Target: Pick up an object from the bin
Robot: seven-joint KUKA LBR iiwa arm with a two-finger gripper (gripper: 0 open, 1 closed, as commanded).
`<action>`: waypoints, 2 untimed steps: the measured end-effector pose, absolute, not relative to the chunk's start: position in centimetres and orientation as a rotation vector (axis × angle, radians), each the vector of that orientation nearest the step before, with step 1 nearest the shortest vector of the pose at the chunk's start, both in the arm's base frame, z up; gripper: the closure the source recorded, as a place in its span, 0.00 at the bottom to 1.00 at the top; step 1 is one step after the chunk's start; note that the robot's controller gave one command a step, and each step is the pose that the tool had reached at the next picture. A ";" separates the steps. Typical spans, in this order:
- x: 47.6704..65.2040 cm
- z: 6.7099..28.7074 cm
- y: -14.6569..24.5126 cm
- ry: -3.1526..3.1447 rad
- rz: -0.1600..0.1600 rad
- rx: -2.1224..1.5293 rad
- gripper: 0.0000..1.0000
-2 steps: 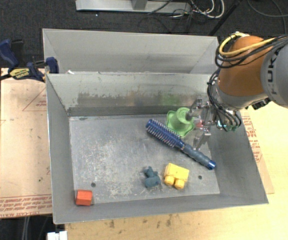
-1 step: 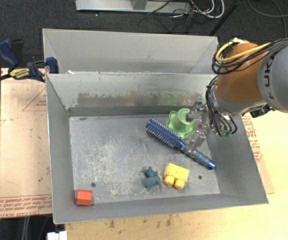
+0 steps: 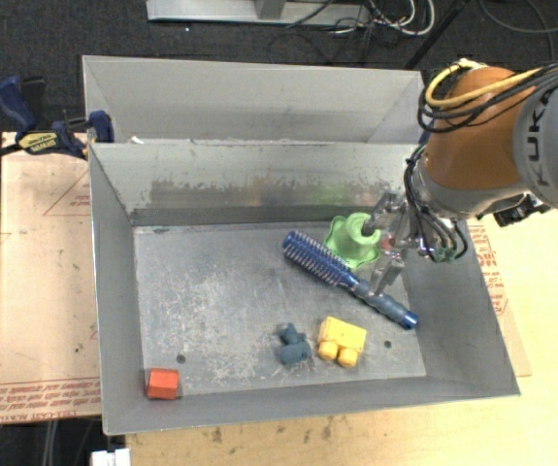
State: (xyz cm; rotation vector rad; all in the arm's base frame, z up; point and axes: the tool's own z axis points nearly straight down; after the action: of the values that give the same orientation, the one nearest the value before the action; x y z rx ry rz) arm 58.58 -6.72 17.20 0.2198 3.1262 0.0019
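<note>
Checking the pick: where does the gripper sit? (Mo)

At 3 o'clock on the floor of the bin, with the arm coming in from the 3 o'clock side. The orange wrist cover sits at the gripper's 1 o'clock. Its fingers are spread wide, nothing seen between them. (Ria)

What lies at the tool? (Mo)

Nearest is a blue hairbrush, lying flat, bristle head toward bin centre, handle running out to 4 o'clock. The lower finger is on or just over the handle; contact can't be told. A green cup-shaped piece lies just at the gripper's 9 o'clock, against the 12 o'clock side of the brush. (Ria)

Rest of the bin? (Mo)

There's a yellow block at 5 o'clock, near the handle tip but apart from it. A small blue-grey figure sits just at the block's 9 o'clock. An orange cube lies alone in the 7 o'clock corner, well apart from the others. (Ria)
</note>
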 end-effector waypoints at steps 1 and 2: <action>54.0 9.6 -7.0 3.082 0.003 0.523 0.00; 53.8 9.1 -7.0 3.085 0.001 0.523 1.00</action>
State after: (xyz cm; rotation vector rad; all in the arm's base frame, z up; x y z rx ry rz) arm 53.79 -7.03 9.14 0.5227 3.0853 0.0005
